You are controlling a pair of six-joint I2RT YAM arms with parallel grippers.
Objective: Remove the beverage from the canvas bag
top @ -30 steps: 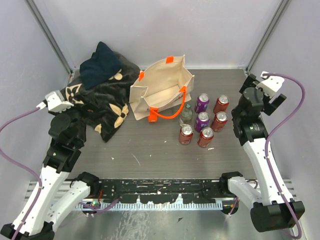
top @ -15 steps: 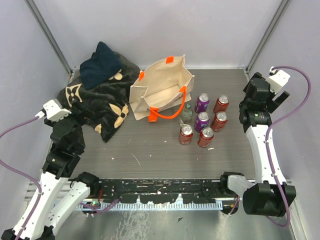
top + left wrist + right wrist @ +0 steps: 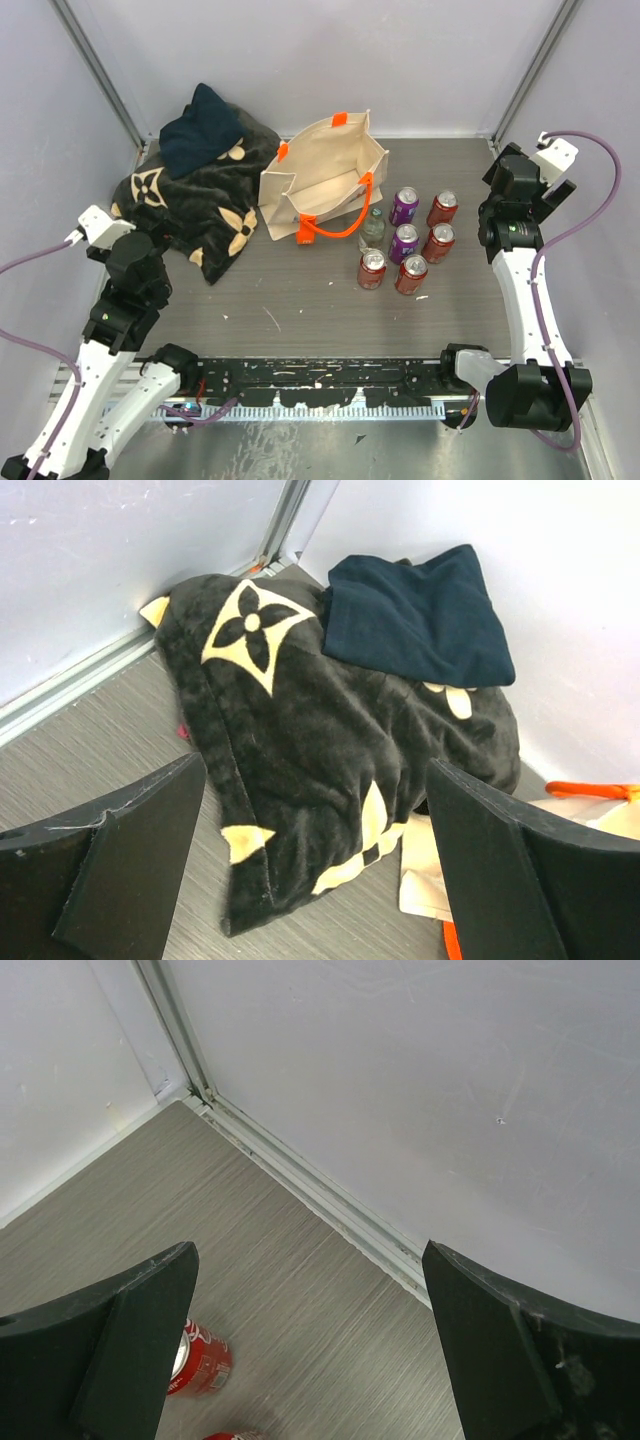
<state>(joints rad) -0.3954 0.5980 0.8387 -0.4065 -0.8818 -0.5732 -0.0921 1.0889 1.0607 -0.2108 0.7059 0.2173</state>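
The cream canvas bag (image 3: 322, 180) with orange handles stands open at the back middle of the table; I cannot see inside it. Its cream corner (image 3: 420, 880) shows in the left wrist view. Several red and purple cans (image 3: 404, 242) and a clear bottle (image 3: 372, 228) stand on the table right of the bag. My left gripper (image 3: 148, 262) is open and empty, high at the left, facing the blanket (image 3: 312, 780). My right gripper (image 3: 505, 192) is open and empty at the far right, above bare table near the back wall (image 3: 308, 1255).
A dark patterned blanket (image 3: 205, 200) with a navy cloth (image 3: 200, 128) on top lies left of the bag, against the back left corner. A red can (image 3: 200, 1360) shows in the right wrist view. Walls close in the left, back and right sides.
My left arm has drawn back toward the near left, away from the blanket. My right arm swung out to the right and back, then held still. Bag and cans have not moved.
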